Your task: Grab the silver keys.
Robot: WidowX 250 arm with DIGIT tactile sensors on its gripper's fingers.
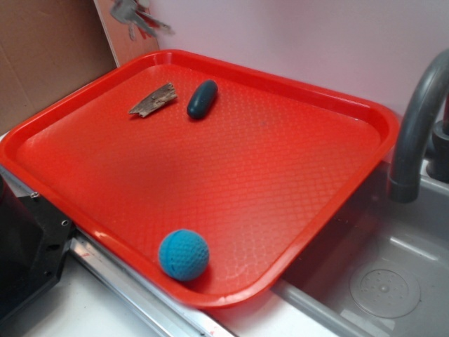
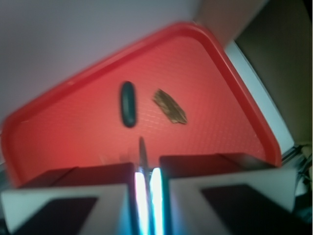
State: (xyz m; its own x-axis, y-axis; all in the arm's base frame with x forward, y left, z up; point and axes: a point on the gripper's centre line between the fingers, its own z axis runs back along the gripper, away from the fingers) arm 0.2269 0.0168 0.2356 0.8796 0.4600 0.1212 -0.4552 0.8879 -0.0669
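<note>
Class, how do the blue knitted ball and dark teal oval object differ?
The blue knitted ball is round and bigger; the dark teal oval object is elongated and smaller. The ball sits by the red tray's near rim, the oval toward the far side. Both lie on it.

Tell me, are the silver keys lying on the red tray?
No, the silver keys hang blurred in the air above the red tray's far corner, off its surface.

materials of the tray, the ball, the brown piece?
Tray: looks like molded red plastic, with a glossy rim and a pebbled waffle texture on the floor. Ball: blue, apparently knitted or crocheted yarn, with visible stitch rows and a matte look. Brown piece: probably raw wood or bark, splintery with jagged ends.
</note>
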